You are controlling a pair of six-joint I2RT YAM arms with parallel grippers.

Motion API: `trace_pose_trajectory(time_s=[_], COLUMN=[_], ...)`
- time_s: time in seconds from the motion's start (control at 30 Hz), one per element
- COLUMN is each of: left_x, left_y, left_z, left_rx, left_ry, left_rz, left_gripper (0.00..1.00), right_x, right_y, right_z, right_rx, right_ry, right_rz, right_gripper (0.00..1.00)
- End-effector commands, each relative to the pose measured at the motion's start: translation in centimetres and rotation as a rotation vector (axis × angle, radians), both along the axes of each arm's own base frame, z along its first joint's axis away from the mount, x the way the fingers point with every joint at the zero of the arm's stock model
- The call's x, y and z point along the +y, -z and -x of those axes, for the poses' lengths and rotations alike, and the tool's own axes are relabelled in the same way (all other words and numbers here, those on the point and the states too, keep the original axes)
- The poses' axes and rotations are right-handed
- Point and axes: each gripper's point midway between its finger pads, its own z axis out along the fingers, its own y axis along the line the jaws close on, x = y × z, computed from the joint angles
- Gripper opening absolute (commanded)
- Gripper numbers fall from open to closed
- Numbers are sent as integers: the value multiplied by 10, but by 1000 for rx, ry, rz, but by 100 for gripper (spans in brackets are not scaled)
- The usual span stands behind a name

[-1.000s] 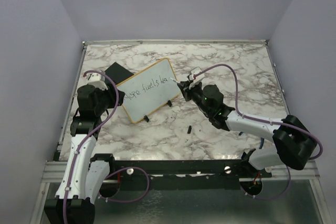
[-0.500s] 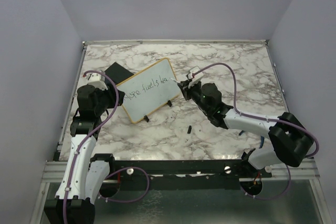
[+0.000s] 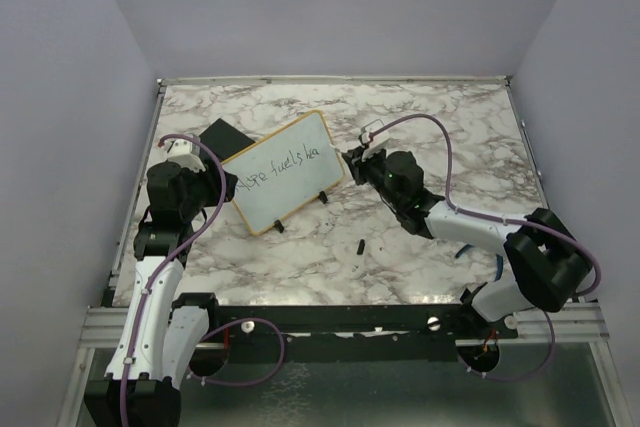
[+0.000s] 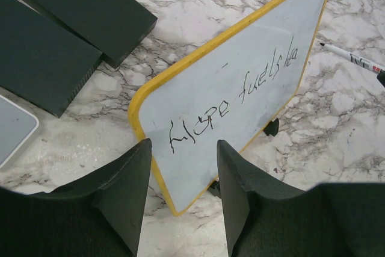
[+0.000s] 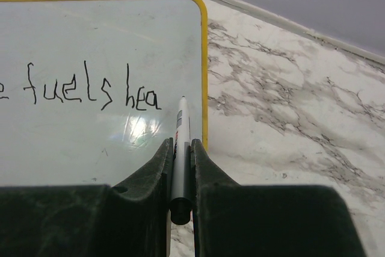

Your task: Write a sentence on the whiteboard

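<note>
Marble-patterned tabletop [image 3: 440, 137] carries the whiteboard [image 3: 272, 205] left of centre. It is propped at a slant on its little black feet, and its yellow-framed face is turned toward the arms so a pen can reach it. The sentence [image 5: 90, 94] so far reads "Hope fuels hea", running up toward the board's far right corner and stopping just short of the frame.

The right arm's fingers [image 5: 159, 173] are clamped together on a marker [image 5: 180, 142], held lengthwise so its tip points out ahead at the bare strip after the last letter. From the wrist view I cannot say for sure whether the tip touches the surface or hovers just off it.

The left arm's fingers [image 4: 123, 191] stand apart, held up at the board's left end. They are probably there to brace the board against the pen's push, though contact with the frame is not clear.

Two flat black blocks [image 4: 84, 7] lie behind the board's left end, apart from it. The word looks unfinished, and little room remains on that line.
</note>
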Motion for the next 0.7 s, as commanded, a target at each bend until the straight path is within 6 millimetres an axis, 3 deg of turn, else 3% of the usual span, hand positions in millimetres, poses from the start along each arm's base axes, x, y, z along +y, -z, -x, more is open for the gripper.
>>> trace_pose_trajectory(time_s=[0.0,0.67], left_x=[1,0], left_y=[0,2], left_z=[-1,-2], left_rx=[-10,-4], left_ry=[-10,-3], left_rz=[-6,-5], left_gripper=[50,50], right_x=[11,30], right_y=[-8,1], right_z=[-2,1], right_rx=[-32,-16], right_ry=[-47,-125], right_rz=[-8,20], right_gripper=[0,1])
